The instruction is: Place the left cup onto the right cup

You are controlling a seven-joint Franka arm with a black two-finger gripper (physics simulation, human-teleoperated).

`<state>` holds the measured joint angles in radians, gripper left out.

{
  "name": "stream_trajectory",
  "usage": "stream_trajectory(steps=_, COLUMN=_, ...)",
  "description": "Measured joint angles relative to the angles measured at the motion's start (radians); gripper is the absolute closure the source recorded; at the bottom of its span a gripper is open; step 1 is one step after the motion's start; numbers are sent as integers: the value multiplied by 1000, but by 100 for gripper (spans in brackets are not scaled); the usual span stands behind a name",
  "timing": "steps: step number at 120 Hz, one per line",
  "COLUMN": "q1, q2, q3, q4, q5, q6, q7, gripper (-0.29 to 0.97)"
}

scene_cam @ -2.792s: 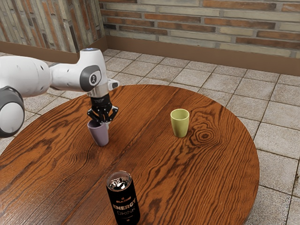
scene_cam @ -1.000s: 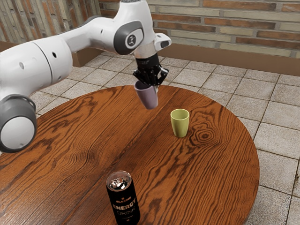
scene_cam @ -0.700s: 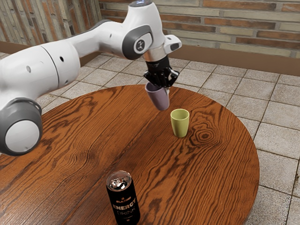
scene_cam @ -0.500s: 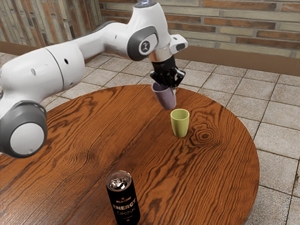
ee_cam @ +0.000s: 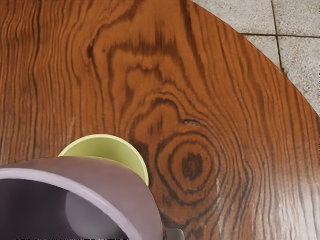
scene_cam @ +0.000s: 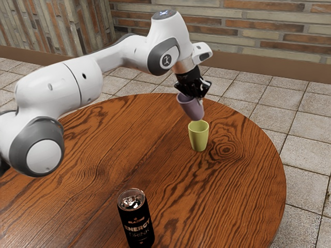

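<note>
Wrist view: the mauve plastic cup (ee_cam: 100, 196) runs off the frame's edge and hides the near rim and body of the yellow-green plastic cup (ee_cam: 102, 147) below it. Exterior view: at six o'clock the black energy-drink can (scene_cam: 135, 217) loses its base to the frame, and the round wooden table (scene_cam: 232, 196) is cropped from six to nine o'clock.

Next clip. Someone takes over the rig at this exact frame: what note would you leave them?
Gripper: shut on the purple cup, gripping it at the rim.
Purple cup: in the air, tilted, just above the green cup and a little toward the exterior view's left of it.
Green cup: upright on the table.
Done: purple cup picked up and brought over to the green cup.
Left: centre it over the green cup, probably level it, lower it on, release.
The can stands near the table's front edge, away from both cups.
</note>
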<state>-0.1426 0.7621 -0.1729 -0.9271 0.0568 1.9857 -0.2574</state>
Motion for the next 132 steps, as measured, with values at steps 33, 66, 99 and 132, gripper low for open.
stream_trajectory(steps=33, q1=21, q2=46, q3=-53, q4=49, q5=42, q6=26, q7=33, gripper=79)
stream_trajectory(steps=66, q1=35, q2=82, q3=-57, q4=52, q5=49, q6=75, q7=61, gripper=79)
stream_trajectory(steps=99, q1=37, q2=79, q3=-43, q4=29, q5=50, q6=97, q7=84, gripper=79)
stream_trajectory(steps=132, q1=33, q2=63, q3=-30, q4=-22, q5=47, q6=110, q7=96, gripper=79)
